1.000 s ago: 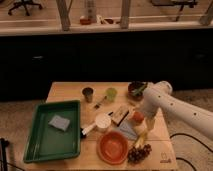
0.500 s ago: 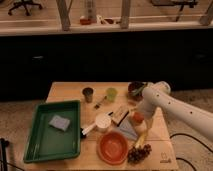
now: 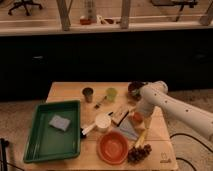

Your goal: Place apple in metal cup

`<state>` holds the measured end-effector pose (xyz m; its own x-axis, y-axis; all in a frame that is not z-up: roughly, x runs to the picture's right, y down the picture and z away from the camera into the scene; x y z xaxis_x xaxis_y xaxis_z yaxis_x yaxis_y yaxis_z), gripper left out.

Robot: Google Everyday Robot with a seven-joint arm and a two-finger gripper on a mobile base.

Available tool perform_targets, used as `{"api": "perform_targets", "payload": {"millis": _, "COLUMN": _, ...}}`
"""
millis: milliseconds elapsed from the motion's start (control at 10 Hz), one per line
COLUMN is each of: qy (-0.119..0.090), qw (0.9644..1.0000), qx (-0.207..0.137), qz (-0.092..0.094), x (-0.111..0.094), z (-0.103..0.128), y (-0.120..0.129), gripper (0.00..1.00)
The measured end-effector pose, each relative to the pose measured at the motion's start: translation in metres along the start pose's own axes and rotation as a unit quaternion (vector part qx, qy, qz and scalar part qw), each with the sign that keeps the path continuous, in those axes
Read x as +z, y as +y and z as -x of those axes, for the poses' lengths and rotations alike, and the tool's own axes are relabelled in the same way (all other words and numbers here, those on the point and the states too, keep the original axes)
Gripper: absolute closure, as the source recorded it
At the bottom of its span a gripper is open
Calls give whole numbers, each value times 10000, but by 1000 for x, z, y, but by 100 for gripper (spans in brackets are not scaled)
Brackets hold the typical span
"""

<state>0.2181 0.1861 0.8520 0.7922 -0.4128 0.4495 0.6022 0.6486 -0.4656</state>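
In the camera view, one table (image 3: 65, 92) carries three cups: one metal cup (image 3: 88, 94) near the far edge, one light green cup (image 3: 111, 94) near it, and one white cup (image 3: 102, 121) at the middle. The single apple (image 3: 135, 120) lies toward the right edge, well apart from the metal cup. The one hand (image 3: 138, 113) sits directly at the apple; whether it is spread or pinching cannot be told. There are two bowls, an orange-red bowl (image 3: 113, 147) at the near edge and a dark bowl (image 3: 134, 89) by the far right corner. One green tray (image 3: 35, 145) fills the near left corner, and one grape bunch (image 3: 139, 153) lies beside the orange-red bowl.
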Motion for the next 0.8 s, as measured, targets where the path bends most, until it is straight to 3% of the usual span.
{"api": "perform_targets", "payload": {"millis": 500, "qy": 104, "qw": 9999, "qx": -134, "qz": -14, "x": -3, "z": -6, "y": -1, "gripper": 95}}
{"api": "perform_targets", "payload": {"millis": 800, "qy": -44, "qw": 9997, "qx": -207, "qz": -146, "x": -15, "z": -7, "y": -2, "gripper": 100}}
